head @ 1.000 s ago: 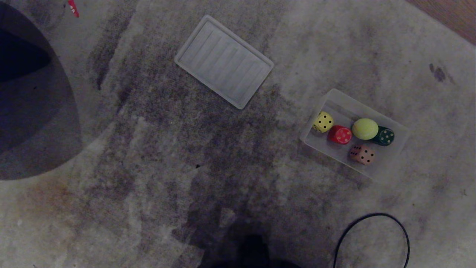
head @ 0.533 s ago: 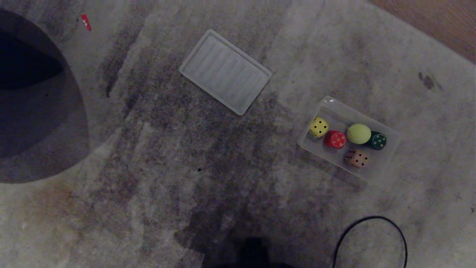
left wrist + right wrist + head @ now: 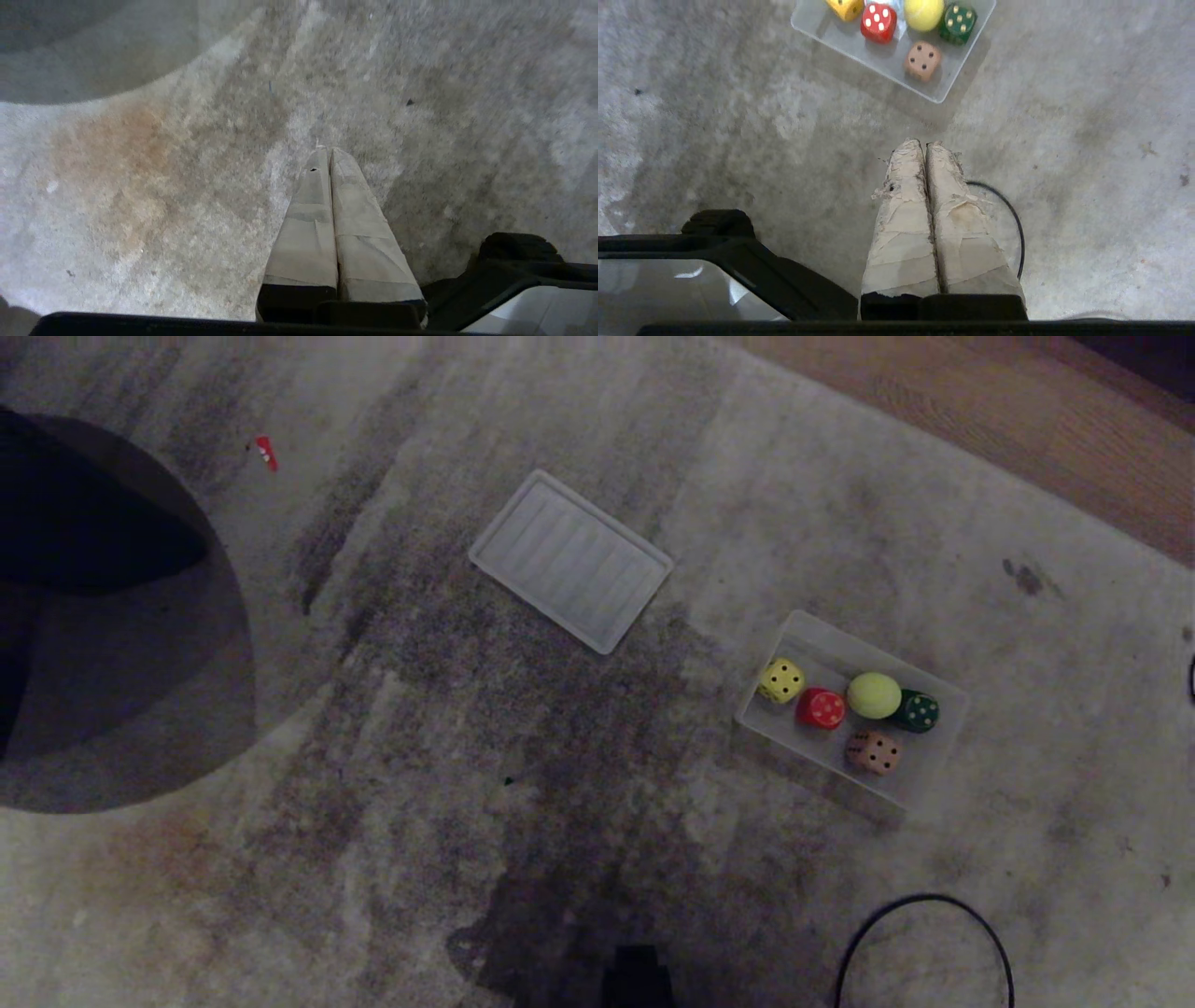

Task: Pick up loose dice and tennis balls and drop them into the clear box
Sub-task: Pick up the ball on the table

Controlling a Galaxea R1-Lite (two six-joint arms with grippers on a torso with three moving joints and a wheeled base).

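Neither arm shows in head view; yellow die (image 3: 845,8) is cut off at the right wrist frame edge. Clear box (image 3: 937,747) sits on the carpet (image 3: 467,803) at the robot's right, long axis diagonal, w/ red die (image 3: 822,708), tennis ball (image 3: 875,695), green die (image 3: 917,711), pinkish die (image 3: 875,751) inside. Left gripper (image 3: 329,151) & right gripper (image 3: 923,143) both pressed together, empty, over carpet.
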